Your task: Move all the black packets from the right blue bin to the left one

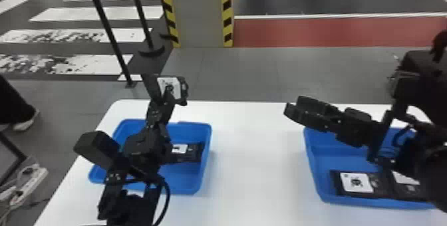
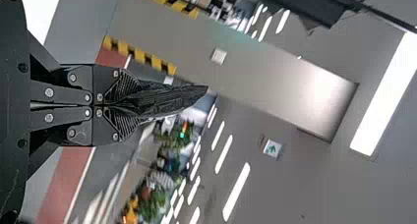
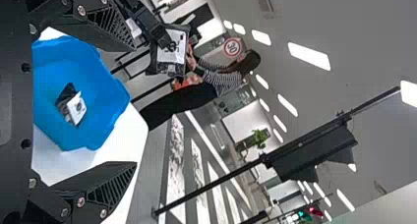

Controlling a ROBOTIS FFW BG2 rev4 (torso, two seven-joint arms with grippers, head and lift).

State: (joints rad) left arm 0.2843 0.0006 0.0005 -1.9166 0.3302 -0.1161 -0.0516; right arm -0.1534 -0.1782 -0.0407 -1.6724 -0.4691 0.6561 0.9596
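Black arms (image 1: 146, 147), silver screws (image 2: 49, 92), looped black cable (image 1: 168, 192)

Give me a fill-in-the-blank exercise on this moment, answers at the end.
The raised black packet is held by the ____ claw. The right claw has its fingers spread ____. The white labels showing in the right bin number ____. That bin and the left bin are both coloured ____.

Missing words: left; apart; two; blue.
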